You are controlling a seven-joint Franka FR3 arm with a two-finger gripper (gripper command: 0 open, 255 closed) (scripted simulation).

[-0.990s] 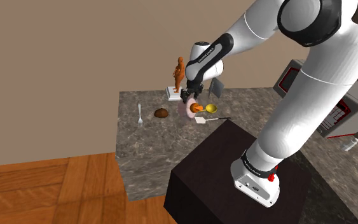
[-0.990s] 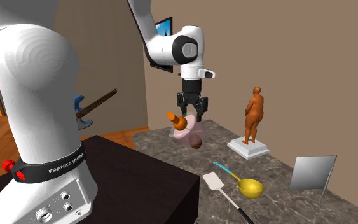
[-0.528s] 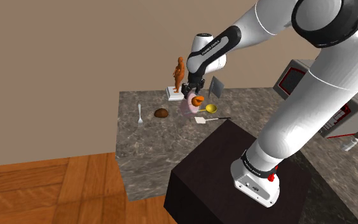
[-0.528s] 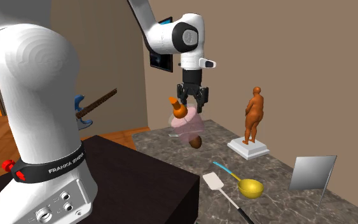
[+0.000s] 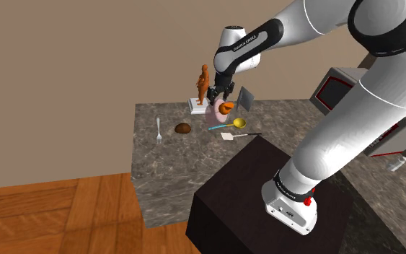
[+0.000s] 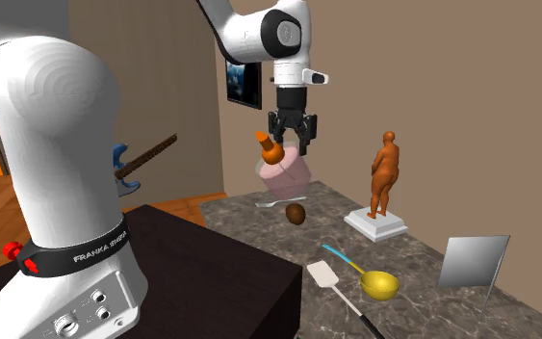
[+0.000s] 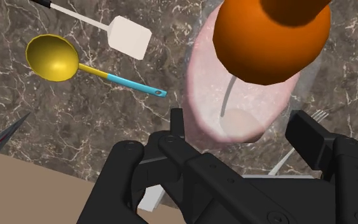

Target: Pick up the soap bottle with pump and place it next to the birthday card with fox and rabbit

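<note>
Soap bottle (image 6: pixel 283 175), pink with an orange pump (image 6: pixel 267 146), hangs tilted, clasped by the end effector (image 6: pixel 292 144) above the worktop (image 6: pixel 423 313), upper centre of the second exterior view. Pump leans upper left; the grey card (image 6: pixel 471 262) stands well apart at lower right, so the carry likely runs that way

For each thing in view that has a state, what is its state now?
gripper: shut on the soap bottle.
soap bottle: held, tilted, above the counter.
grey card: standing upright on the counter.
orange figurine: standing upright.
yellow ladle: lying flat.
white spatula: lying flat.
fork: lying flat.
</note>
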